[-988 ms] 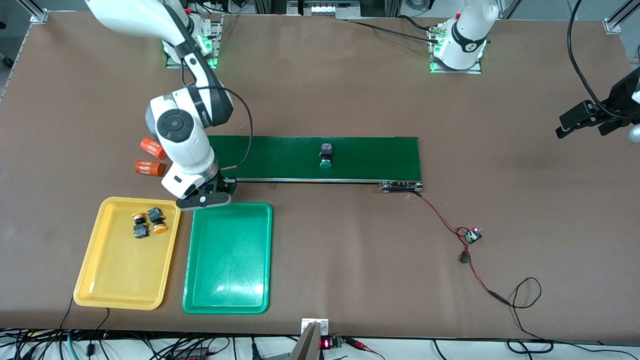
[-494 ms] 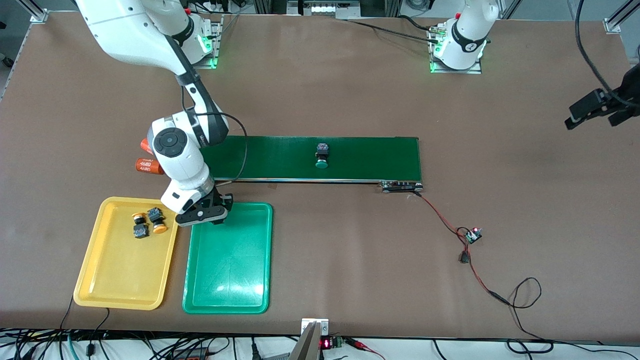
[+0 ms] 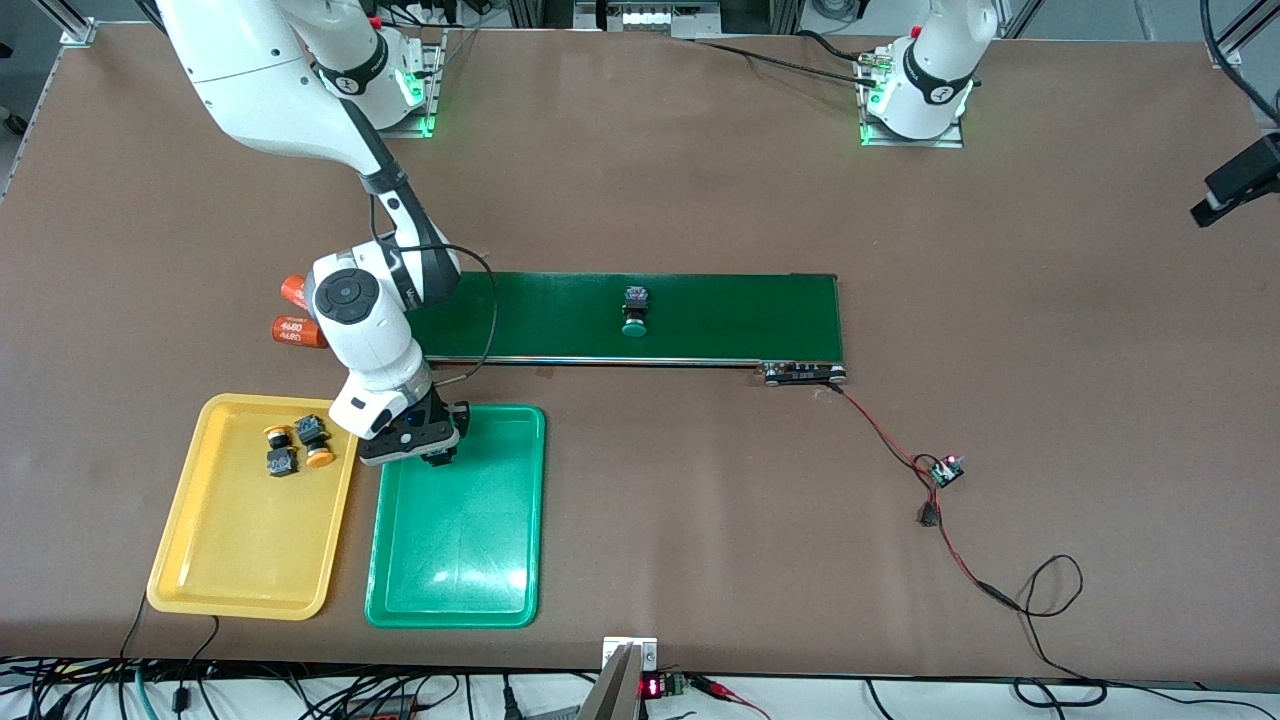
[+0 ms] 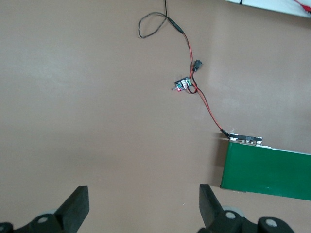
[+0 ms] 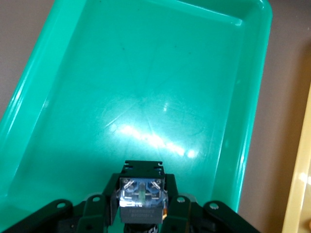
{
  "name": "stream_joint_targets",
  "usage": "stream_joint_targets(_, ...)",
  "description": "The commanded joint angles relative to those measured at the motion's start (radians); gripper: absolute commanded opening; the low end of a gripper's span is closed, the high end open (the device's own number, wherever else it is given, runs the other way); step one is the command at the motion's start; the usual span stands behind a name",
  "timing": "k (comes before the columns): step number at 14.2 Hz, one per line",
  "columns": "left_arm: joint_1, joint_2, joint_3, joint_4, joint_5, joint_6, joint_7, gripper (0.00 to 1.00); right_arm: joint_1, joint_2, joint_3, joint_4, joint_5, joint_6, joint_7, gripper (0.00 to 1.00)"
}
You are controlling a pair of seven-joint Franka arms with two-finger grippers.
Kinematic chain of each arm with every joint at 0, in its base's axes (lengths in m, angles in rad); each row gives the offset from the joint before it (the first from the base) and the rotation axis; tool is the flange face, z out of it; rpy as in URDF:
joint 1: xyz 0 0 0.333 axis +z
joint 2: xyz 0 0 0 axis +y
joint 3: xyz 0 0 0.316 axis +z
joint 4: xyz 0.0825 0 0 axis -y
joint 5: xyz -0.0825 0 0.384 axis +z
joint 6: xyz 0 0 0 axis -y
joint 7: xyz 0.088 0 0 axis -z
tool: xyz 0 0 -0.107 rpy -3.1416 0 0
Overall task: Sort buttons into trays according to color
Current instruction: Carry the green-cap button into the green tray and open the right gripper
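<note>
My right gripper is shut on a button with a black-blue boxy body; its cap is hidden. It hangs over the end of the green tray that lies farthest from the front camera. Beside it, the yellow tray holds two yellow-orange buttons. A green button lies on the dark green conveyor belt. My left gripper is open and holds nothing, up over bare table at the left arm's end.
Two orange cylinders marked 4680 lie by the belt's end toward the right arm. A red-black cable with a small circuit board runs from the belt's other end toward the front edge.
My right gripper has carried its button from the belt's end to over the green tray. The green button has ridden along the belt toward the right arm's end. My left gripper has drawn away from the belt.
</note>
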Motion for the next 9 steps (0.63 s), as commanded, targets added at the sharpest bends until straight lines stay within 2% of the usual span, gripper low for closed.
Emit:
stream_joint_targets(1,-0.002,0.039,-0.033,0.03,0.015,0.022,0.01,1.0,-0.005,0.016,-0.001,0.019,-0.014,0.025,-0.011,0.97)
stream_joint_targets(7,0.013,0.041,-0.027,0.028,-0.031,0.047,0.01,1.0,0.01,0.007,-0.001,0.007,-0.004,0.022,-0.003,1.0)
stream_joint_targets(9,0.013,0.044,-0.027,0.028,-0.03,0.062,0.012,1.0,0.016,-0.028,0.001,-0.001,-0.004,-0.057,0.037,1.0)
